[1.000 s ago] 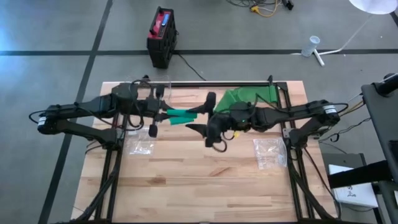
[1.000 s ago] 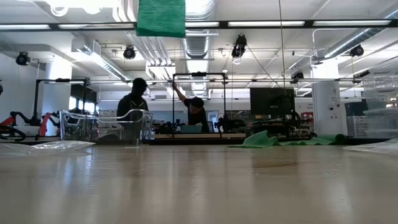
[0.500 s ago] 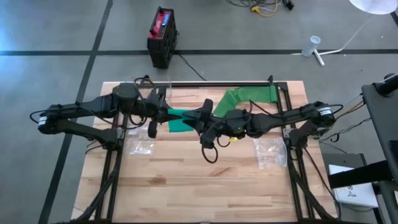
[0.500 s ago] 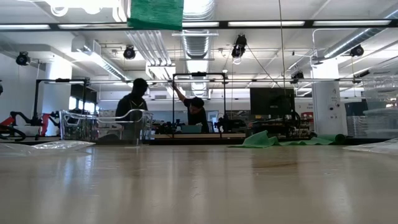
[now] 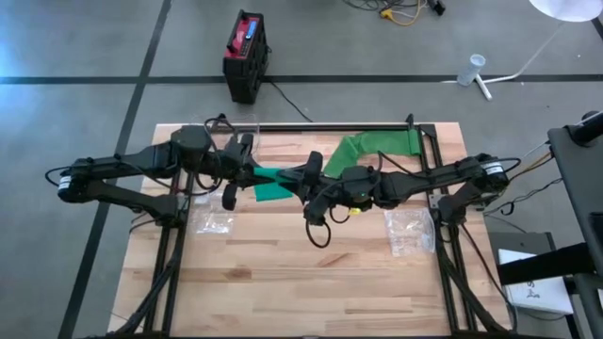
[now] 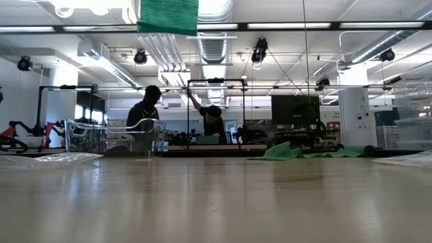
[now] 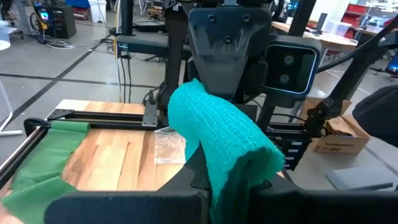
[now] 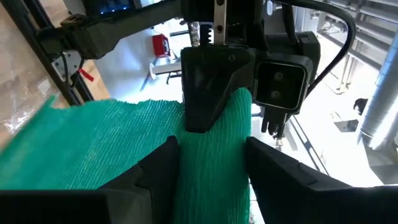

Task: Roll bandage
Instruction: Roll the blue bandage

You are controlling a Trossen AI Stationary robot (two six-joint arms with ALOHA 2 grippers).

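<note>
A green mesh bandage (image 5: pixel 273 185) is held in the air between my two grippers over the far middle of the table; the low view shows only its hanging lower edge (image 6: pixel 167 16). My left gripper (image 5: pixel 248 174) is shut on its left end. My right gripper (image 5: pixel 305 181) faces it from the right and is part open around the bandage's right part. In the left wrist view the bandage shows as a rolled, tube-like bundle (image 7: pixel 222 138); in the right wrist view it is a broad sheet (image 8: pixel 124 149) narrowing between the fingers. My left gripper pinches the bandage's rolled end (image 7: pixel 239 171) between its two fingers, coming level from the table's left. The bandage is lifted clear of the table. My right gripper has the bandage's gathered part (image 8: pixel 211 168) between its two fingers (image 8: pixel 155 171), coming level from the table's right. A flap hangs slack below.
A second green cloth (image 5: pixel 379 147) lies at the table's far right. Clear plastic bags lie at the left (image 5: pixel 213 222) and right (image 5: pixel 409 232). A clear container (image 6: pixel 128 137) stands at the far left. People (image 6: pixel 145 111) stand in the room behind.
My right gripper has turned beside my left gripper, and has partly closed its fingers around the bandage. The bandage, a narrow strip before, now shows a wider flap hanging between the grippers.
</note>
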